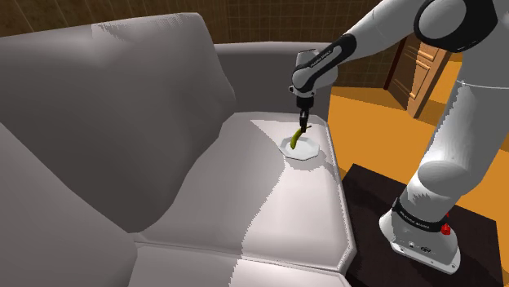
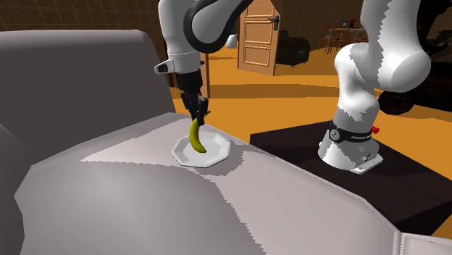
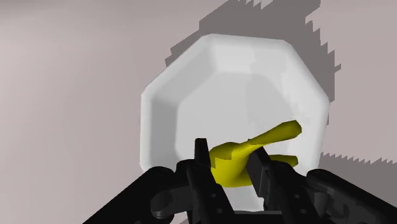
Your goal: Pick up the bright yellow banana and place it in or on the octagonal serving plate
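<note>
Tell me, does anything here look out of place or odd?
Only the setting: the white plate lies on a grey sofa seat, not a table. The banana hangs upright from the shut pincer over the plate; nothing is spilled or broken.
</note>
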Controlling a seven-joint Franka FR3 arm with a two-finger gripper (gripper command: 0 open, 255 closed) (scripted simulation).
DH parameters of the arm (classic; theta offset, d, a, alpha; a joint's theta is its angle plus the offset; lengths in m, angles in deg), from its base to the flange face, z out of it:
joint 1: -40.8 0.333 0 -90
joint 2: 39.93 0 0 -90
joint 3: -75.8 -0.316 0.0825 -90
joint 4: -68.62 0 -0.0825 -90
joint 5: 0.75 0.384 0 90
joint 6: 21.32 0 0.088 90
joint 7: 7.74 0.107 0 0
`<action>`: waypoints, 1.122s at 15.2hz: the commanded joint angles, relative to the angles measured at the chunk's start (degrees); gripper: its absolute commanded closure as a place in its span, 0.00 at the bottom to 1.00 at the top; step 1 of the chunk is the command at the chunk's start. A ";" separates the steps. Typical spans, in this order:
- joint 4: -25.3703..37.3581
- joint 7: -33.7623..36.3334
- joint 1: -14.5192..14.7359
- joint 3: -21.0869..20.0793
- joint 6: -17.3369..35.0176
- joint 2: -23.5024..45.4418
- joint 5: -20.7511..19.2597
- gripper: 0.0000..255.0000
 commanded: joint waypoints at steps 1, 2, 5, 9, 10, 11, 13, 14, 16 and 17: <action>-0.47 -0.13 -0.02 -0.05 1.46 0.97 0.18 1.00; -0.67 -0.20 -0.03 -0.07 2.17 1.49 0.28 1.00; -1.19 -0.42 -0.09 -0.14 4.29 3.11 0.60 1.00; -1.70 -0.75 -0.15 -0.25 7.07 5.40 1.07 1.00; -1.80 -0.84 -0.18 -0.29 7.76 5.99 1.19 1.00; -1.91 -0.95 -0.21 -0.35 8.63 6.77 1.36 1.00; -1.91 -0.95 -0.21 -0.34 8.63 6.76 1.36 1.00; -1.91 -0.95 -0.20 -0.34 8.63 6.76 1.36 1.00; -1.91 -0.95 -0.20 -0.33 8.63 6.77 1.36 1.00; -1.91 -0.95 -0.19 -0.33 8.63 6.77 1.36 1.00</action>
